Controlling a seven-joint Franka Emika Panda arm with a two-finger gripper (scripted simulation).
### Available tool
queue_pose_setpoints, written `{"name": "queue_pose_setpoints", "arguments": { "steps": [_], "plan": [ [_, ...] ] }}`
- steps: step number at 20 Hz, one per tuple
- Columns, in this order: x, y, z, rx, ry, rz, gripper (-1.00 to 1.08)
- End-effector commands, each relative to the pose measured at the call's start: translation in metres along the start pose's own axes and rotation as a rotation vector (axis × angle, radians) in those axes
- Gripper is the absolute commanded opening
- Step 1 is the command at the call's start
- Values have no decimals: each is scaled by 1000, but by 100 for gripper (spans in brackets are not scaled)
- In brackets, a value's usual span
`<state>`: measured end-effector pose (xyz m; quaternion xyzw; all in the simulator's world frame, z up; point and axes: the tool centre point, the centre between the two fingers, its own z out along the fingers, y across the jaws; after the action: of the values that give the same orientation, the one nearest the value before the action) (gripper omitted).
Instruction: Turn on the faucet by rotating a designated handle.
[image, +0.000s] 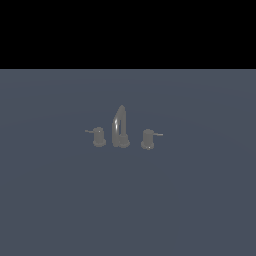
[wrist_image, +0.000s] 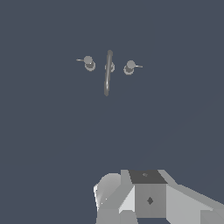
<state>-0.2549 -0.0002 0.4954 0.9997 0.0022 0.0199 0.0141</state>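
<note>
- I see the small dull-grey metal three-piece faucet (image: 121, 128) standing on the flat slate-blue table (image: 200, 200), roughly mid-scene in the exterior view, with its tall arched spout (image: 120, 125) between two short knobs.
- The handle I am after — the short grey cylindrical knob on a round base (image: 148, 139) — sits at the exterior view's right of the spout, its thin paler lever (image: 158, 134) pointing away from the spout toward that same side.
- The twin grey knob (image: 99, 136) on the other side points its lever the opposite way; I leave that one alone.
- From the wrist view the whole set lies well apart from the arm: spout (wrist_image: 107, 72) in the middle, target handle (wrist_image: 129, 67) beside it, nothing touching either.
- Only the pale grey blocky wrist housing (wrist_image: 148, 197) shows at the frame's edge — the tool's fingers are not visible, so I cannot tell whether it is open or closed.
- My reading: nothing is done yet. The lever looks unturned, there is no contact, and the arm is absent from the exterior view.
- Left to do: approach, get the tool against the lever, and rotate it.
</note>
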Motion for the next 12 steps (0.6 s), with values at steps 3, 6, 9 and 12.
{"name": "queue_pose_setpoints", "arguments": {
  "steps": [3,6,9,12],
  "plan": [
    [0,0,1,0,0,3,-100],
    [3,-2,4,0,-1,16,-100],
    [7,-4,11,0,-1,40,-100],
    [14,-8,20,0,-3,76,-100]
  ]
}}
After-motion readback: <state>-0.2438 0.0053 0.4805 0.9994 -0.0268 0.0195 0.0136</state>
